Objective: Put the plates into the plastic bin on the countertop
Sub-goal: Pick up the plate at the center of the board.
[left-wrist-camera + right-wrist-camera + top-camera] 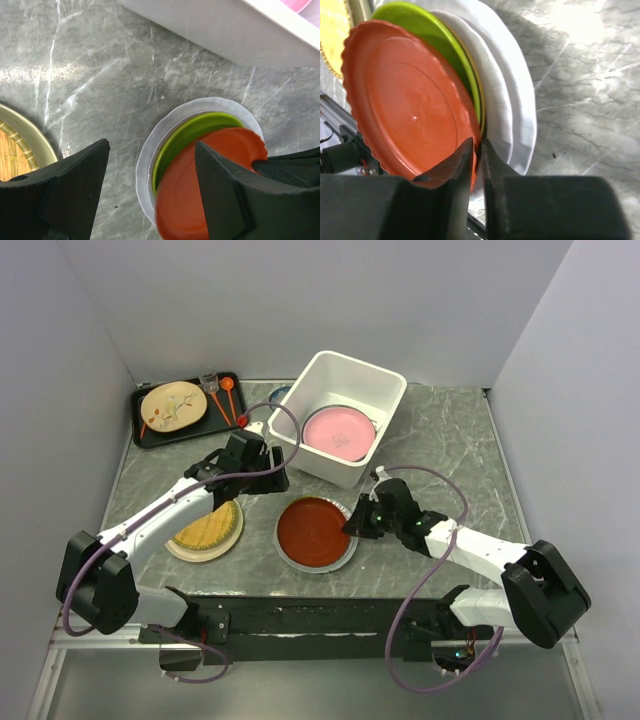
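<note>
The white plastic bin point(385, 390) stands at the back centre with a pink plate point(338, 432) inside. A red plate point(313, 530) tops a stack in front of it, over a lime green plate point(190, 132) and a white plate point(146, 155). My right gripper point(477, 150) is shut on the red plate's point(405, 100) right rim, which is raised off the green plate point(430, 30); it also shows in the top view point(355, 523). My left gripper point(152, 170) is open and empty above the countertop point(450, 440), beside the stack and near the bin wall point(225, 30). A woven yellow plate point(207, 527) lies at the left.
A flat black tray point(160, 435) at the back left holds a cream twig-pattern plate point(172, 405) and orange utensils. A small dark-blue-rimmed dish point(280, 393) sits at the left side of the bin. Grey walls close in the left, back and right.
</note>
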Motion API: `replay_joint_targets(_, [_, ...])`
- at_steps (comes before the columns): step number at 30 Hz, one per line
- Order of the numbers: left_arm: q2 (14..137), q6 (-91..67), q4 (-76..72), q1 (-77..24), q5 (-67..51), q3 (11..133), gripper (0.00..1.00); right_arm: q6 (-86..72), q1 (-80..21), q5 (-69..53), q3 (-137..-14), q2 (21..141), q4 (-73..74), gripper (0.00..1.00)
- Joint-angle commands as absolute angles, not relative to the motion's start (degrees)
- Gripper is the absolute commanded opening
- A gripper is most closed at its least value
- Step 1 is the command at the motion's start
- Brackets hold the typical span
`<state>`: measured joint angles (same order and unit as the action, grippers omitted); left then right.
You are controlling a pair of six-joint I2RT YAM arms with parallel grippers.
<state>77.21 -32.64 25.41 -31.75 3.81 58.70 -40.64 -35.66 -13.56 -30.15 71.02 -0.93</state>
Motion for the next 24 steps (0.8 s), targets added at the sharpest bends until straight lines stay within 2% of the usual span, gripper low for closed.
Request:
replay_joint_targets(1, [74.53, -32.61, 23.64, -31.82, 3.25, 58.18, 0.74, -40.61, -36.12, -10.55, -33.04, 71.19, -0.53, 0.06])
replay_joint_targets(3, [74.09, -32.70, 23.55, -31.82, 3.16, 57.83, 0.74, -40.61, -36.21, -10.02, -33.22, 71.02, -0.35, 0.00])
replay_joint_targets(24, [72.42, -33.22, 22.59, -31.64, 3.43, 55.55, 0.75, -39.99, -36.21, -7.38, -33.49, 66.18, 3.07, 0.00])
